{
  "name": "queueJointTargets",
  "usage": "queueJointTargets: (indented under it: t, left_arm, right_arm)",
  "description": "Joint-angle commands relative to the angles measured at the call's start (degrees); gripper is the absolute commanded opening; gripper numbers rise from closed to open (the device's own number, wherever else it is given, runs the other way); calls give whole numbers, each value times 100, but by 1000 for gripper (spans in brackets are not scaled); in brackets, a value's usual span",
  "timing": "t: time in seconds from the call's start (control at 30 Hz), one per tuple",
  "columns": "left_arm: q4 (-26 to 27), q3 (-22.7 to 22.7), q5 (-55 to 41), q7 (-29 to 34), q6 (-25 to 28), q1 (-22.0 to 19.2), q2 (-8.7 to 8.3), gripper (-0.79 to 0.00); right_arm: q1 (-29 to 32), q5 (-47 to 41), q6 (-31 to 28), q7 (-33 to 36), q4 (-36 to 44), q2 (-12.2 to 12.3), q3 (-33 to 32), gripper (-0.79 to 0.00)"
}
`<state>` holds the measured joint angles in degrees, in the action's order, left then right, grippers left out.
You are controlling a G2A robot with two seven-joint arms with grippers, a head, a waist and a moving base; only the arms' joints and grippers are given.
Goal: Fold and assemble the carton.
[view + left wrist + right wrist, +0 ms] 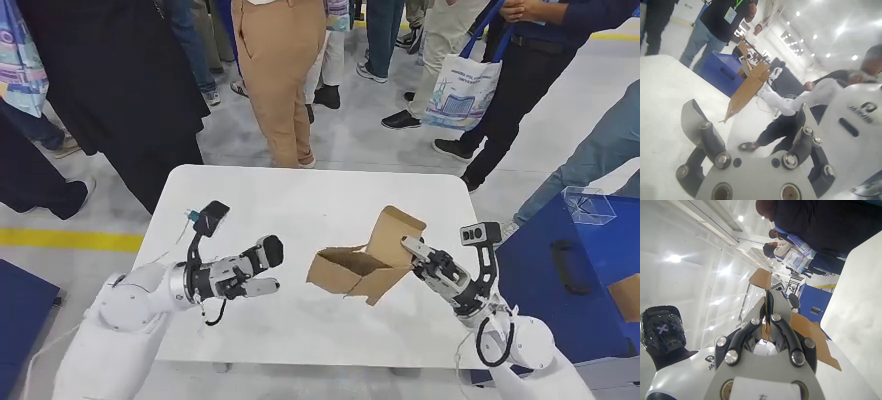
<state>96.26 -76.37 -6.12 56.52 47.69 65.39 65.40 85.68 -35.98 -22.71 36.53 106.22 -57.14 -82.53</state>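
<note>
A brown carton [360, 265] is held half-formed well above the white table [300, 210], right of centre, with one flap raised. My right gripper [408, 246] is shut on that raised flap; in the right wrist view its fingers [770, 303] pinch the cardboard edge of the carton [761, 279]. My left gripper [270, 268] hovers left of the carton, apart from it, open and empty. The left wrist view shows its two fingers [694, 113] spread wide, with the carton [747, 89] some way beyond them.
Several people stand around the far side of the table. A blue cabinet [570, 280] sits close by the table's right edge. The table's near and far-left areas are bare.
</note>
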Motion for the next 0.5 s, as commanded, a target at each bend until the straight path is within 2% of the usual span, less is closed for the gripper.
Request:
queueJointTargets:
  t: [0.0, 0.07, 0.2, 0.47]
  left_arm:
    - [298, 36, 1329, -553, 310, 143, 34, 0]
    - [507, 192, 2097, -979, 371, 259, 80, 0]
    - [687, 616, 2708, -1345, 383, 295, 135, 0]
    - [906, 1163, 2340, -883, 579, 230, 72, 0]
  right_arm:
    - [-17, 105, -30, 16, -15, -8, 20, -785]
    - [-17, 201, -52, 10, -31, -20, 59, -785]
    - [-30, 372, -104, -4, -59, -41, 97, -785]
    - [-79, 599, -205, -212, -120, -90, 135, -785]
